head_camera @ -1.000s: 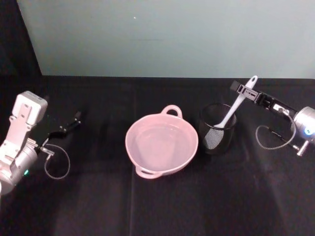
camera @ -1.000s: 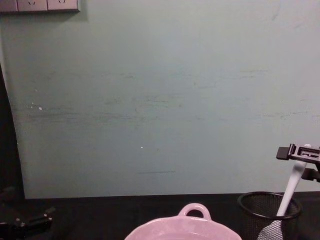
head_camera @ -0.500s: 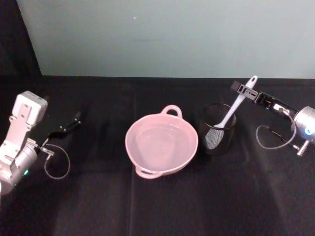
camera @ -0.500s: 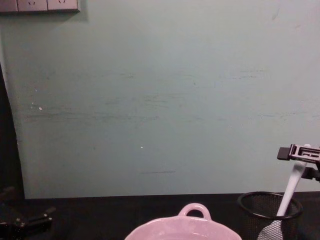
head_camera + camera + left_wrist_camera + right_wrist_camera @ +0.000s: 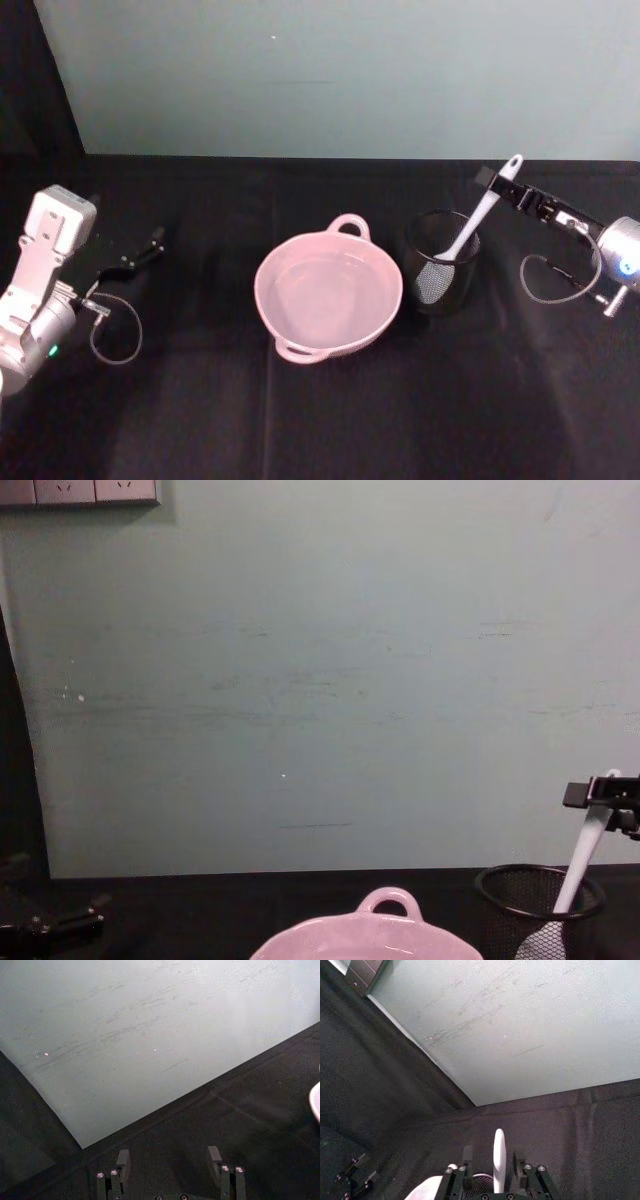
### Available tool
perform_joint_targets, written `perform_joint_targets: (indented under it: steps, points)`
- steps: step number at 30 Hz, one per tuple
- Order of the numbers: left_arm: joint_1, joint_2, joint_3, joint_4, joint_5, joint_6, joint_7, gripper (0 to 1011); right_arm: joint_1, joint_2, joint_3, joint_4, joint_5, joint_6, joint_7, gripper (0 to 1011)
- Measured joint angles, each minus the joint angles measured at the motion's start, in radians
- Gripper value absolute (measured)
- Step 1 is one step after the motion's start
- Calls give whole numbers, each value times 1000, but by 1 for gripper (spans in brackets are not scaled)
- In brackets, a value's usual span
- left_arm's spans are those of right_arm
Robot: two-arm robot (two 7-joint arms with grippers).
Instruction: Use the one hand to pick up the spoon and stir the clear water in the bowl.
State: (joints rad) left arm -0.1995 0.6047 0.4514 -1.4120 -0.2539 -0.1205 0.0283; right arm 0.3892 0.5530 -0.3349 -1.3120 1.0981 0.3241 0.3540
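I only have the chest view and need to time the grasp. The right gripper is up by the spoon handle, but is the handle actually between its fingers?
Observer: Yes. The right wrist view shows the handle of the spoon between the open fingers of the right gripper, with a gap on each side.
Operator: Anything inside the bowl? I see just its rim.
Observer: In the head view the bowl holds no object, only a faint ring that looks like a waterline.
Operator: And the left arm?
Observer: The left wrist view shows the left gripper open with nothing between its fingers, parked at the left of the table.
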Motion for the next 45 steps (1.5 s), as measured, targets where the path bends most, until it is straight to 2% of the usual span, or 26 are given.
perform_joint_targets:
  steps: [1,3,4,7,8,10,13,22,25,28,29,32,38,45]
  points:
    - [0,0,0,0,0,0,0,1011,0,0,0,0,0,0,0,481]
    - [0,0,0,0,0,0,0,1011,0,0,0,0,0,0,0,448]
    - [0,0,0,0,0,0,0,1011,0,0,0,0,-1,0,0,380]
    - [0,0,0,0,0,0,0,1011,0,0,0,0,-1,0,0,302]
    - [0,0,0,0,0,0,0,1011,0,0,0,0,-1,0,0,244]
    - [0,0,0,0,0,0,0,1011,0,0,0,0,-1,0,0,218]
    - [0,0,0,0,0,0,0,1011,0,0,0,0,-1,0,0,123]
    - [0,0,0,0,0,0,0,1011,-1,7,-7,-7,-8,-9,3,116]
    - [0,0,0,0,0,0,0,1011,-4,37,-27,-41,-43,-42,16,116]
    - [0,0,0,0,0,0,0,1011,-7,68,-44,-86,-99,-86,17,114]
    - [0,0,0,0,0,0,0,1011,-7,84,-50,-110,-133,-107,17,116]
    - [0,0,0,0,0,0,0,1011,-3,115,-54,-160,-191,-132,17,114]
    - [0,0,0,0,0,0,0,1011,11,157,-45,-243,-253,-143,32,116]
    - [0,0,0,0,0,0,0,1011,42,174,-31,-302,-285,-132,60,116]
